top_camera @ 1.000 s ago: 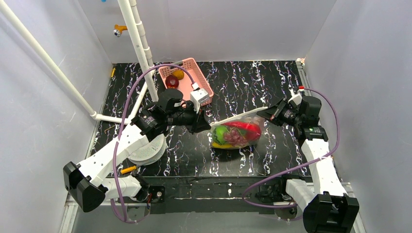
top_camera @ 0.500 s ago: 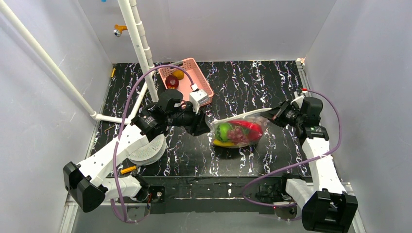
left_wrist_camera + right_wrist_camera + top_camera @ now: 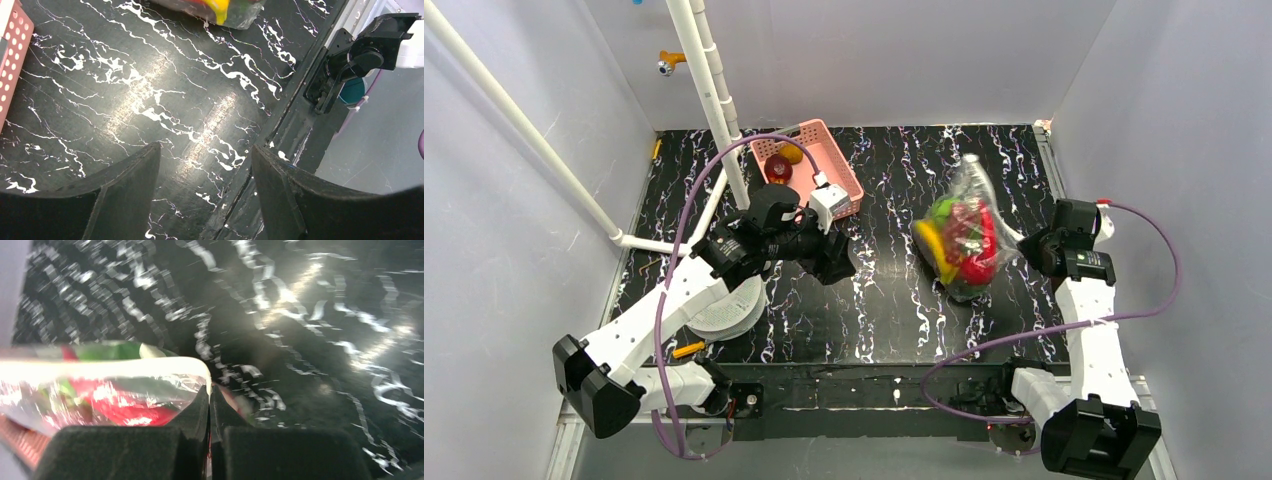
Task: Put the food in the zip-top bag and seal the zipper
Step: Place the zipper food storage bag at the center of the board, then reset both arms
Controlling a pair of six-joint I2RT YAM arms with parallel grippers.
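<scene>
While spread and empty, left pincer (image 3: 205, 150); right pincer (image 3: 210, 399) clenched on zip-top bag (image 3: 100, 382) edge.

No lettering, number, brand mark or sign can be read in any view. The zip-top bag (image 3: 964, 235) shows only coloured shapes through its clear plastic. The pink basket (image 3: 842, 172), at ten o'clock from it, carries slots but no legible print.

From above and behind, we look down on the whole table (image 3: 894, 310). Our two wrist cameras look from near, and all three views share the bag (image 3: 964, 235).
</scene>
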